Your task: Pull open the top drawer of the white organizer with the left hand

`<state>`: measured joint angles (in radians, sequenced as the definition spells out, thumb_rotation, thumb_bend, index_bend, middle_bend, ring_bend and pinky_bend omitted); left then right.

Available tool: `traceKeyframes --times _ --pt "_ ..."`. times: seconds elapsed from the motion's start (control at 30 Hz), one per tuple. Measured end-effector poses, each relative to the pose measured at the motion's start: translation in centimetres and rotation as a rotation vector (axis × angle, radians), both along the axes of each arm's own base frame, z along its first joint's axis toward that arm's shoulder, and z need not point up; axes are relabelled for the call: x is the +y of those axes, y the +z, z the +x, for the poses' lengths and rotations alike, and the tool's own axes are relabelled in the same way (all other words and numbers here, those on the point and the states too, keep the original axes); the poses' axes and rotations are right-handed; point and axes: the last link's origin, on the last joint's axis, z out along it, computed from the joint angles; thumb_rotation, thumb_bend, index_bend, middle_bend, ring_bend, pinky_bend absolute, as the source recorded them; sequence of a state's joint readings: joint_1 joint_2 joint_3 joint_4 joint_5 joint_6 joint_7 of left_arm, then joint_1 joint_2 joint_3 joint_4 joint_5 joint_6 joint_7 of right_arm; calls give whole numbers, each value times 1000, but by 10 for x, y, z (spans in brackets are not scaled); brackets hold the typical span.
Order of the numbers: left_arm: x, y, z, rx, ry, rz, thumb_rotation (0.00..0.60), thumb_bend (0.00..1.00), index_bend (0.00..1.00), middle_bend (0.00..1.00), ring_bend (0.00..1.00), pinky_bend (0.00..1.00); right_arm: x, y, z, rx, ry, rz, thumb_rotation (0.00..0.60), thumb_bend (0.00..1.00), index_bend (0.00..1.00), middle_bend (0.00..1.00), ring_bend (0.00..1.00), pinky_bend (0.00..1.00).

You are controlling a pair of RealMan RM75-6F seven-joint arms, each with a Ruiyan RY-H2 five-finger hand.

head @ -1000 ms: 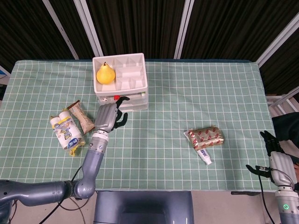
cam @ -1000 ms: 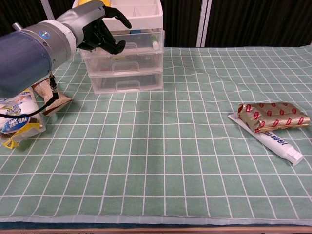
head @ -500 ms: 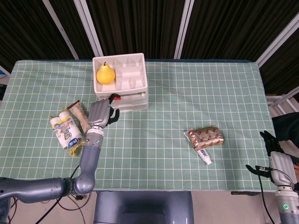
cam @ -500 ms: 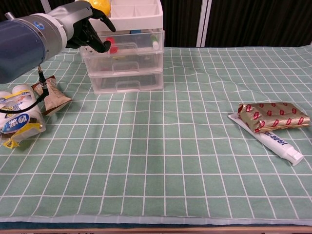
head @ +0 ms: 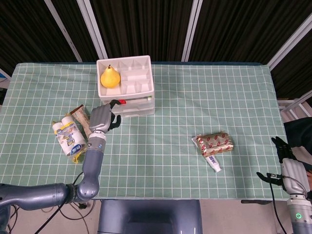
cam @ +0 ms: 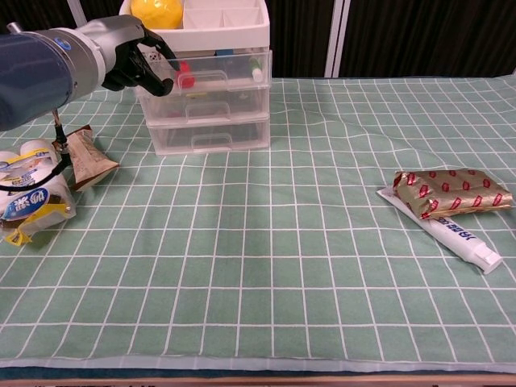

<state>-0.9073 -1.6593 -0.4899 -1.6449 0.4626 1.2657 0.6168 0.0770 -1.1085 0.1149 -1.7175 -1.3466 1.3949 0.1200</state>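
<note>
Top drawer [cam: 211, 74] handle visible just right of left hand [cam: 137, 60]; curled fingers' [cam: 161, 71] hold unclear.

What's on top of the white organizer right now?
A yellow pear sits in the left compartment of the divided tray topping the white organizer. The other compartments look empty, though their far corners are hidden in the chest view.

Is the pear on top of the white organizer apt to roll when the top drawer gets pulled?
Possibly. The pear looks rounded, so a jolt might rock it. It sits inside a walled compartment of the organizer, which should contain it.
</note>
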Motion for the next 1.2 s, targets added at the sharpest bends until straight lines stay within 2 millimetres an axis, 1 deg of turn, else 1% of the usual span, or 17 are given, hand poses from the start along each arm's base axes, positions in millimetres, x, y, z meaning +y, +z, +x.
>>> traceKeyframes --times 0.13,0.43,0.7,1.0,1.2 --pt "-1 1 2 -5 -4 -9 600 481 389 1000 1000 1000 0 0 0 -1 -1 1 600 90 0 0 0 229" --pt "-8 2 7 -26 -24 -35 600 481 420 1000 1000 1000 0 0 0 -2 -2 0 600 90 0 0 0 229" --pt "-19 1 12 -38 -44 -70 600 481 422 1000 1000 1000 0 0 0 -4 -1 0 600 90 0 0 0 229" --pt "-30 0 11 -33 -53 -113 600 481 422 1000 1000 1000 0 0 0 -5 -2 0 600 91 0 0 0 229" --pt "-36 1 14 -45 -67 -135 600 481 423 1000 1000 1000 0 0 0 -6 -3 -1 600 90 0 0 0 229"
